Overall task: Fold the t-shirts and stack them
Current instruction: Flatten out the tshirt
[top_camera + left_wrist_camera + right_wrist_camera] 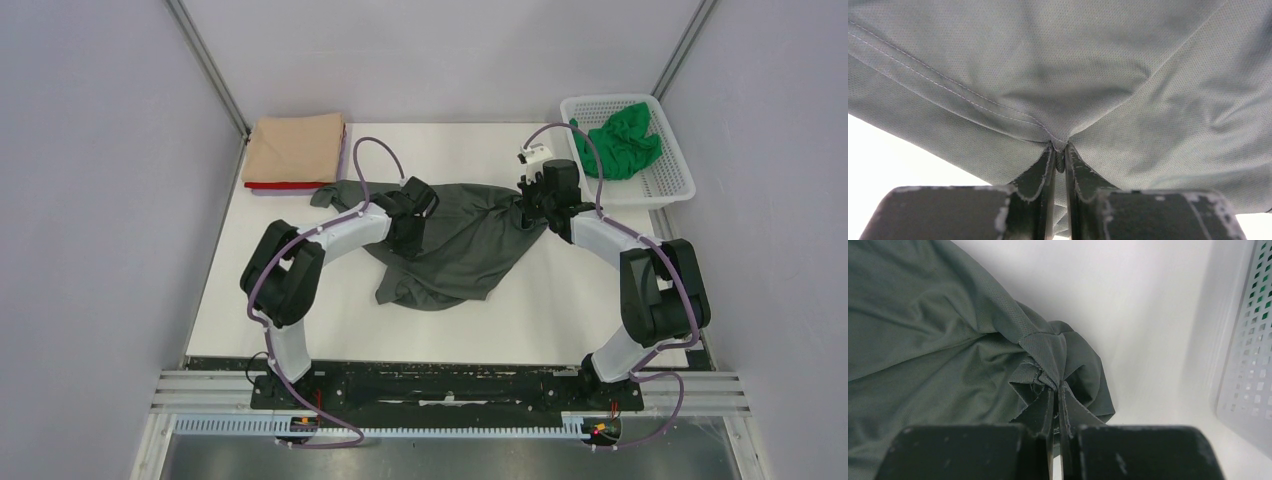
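Observation:
A dark grey t-shirt (455, 245) lies crumpled across the middle of the white table (560, 310). My left gripper (408, 205) is shut on the shirt's left part; in the left wrist view (1060, 150) a fold of its cloth (1048, 65) near a stitched hem is pinched between the fingers. My right gripper (535, 200) is shut on a bunched corner at the shirt's right end (1058, 382), close to the basket. A folded tan t-shirt (296, 148) lies on a red one (285, 186) at the back left. A bright green t-shirt (622, 140) is balled up in the basket.
A white plastic mesh basket (668, 178) stands at the back right corner; its wall (1248, 350) is just right of my right gripper. Grey walls and metal posts enclose the table on three sides.

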You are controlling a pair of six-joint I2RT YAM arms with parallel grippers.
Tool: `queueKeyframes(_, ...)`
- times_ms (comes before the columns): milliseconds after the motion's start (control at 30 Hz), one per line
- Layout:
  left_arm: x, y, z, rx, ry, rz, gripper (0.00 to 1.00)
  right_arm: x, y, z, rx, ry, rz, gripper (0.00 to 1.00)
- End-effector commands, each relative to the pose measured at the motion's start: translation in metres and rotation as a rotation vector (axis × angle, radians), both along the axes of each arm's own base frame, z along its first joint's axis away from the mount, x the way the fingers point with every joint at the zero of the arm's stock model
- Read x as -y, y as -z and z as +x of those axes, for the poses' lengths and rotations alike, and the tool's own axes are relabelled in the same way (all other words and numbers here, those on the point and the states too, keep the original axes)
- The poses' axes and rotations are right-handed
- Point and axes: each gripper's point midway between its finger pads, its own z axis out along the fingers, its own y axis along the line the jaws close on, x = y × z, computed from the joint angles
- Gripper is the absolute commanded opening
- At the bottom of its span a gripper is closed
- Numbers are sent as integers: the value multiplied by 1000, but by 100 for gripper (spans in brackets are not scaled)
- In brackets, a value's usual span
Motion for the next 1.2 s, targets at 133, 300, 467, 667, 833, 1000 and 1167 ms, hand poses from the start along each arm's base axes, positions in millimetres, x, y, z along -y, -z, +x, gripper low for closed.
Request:
queueKeyframes(133, 0, -23, 24, 100, -79, 22, 2, 7, -15, 4, 47, 21, -16, 0)
queueKeyframes(300, -13, -60, 45, 238, -150, 52, 2, 12, -32, 4, 95, 45, -28, 0)
queueKeyframes(467, -30, -131, 68, 455, -218, 61, 2, 12, -76, 1, 220, 32, -4, 0)
queueKeyframes(667, -59, -248, 75, 784, -290, -1, 2, 21, -154, -5, 404, 47, -26, 0)
queueKeyframes(833, -87, -356, 52, 1067, -323, -130, 2, 24, -251, -23, 619, 8, -44, 0)
queueKeyframes(1000, -124, -442, 9, 1295, -347, -228, 2, 32, -336, -72, 840, -37, -98, 0)
queueKeyframes(1167, -143, -505, -39, 1444, -279, -357, 2, 28, -402, -127, 976, -153, -164, 0)
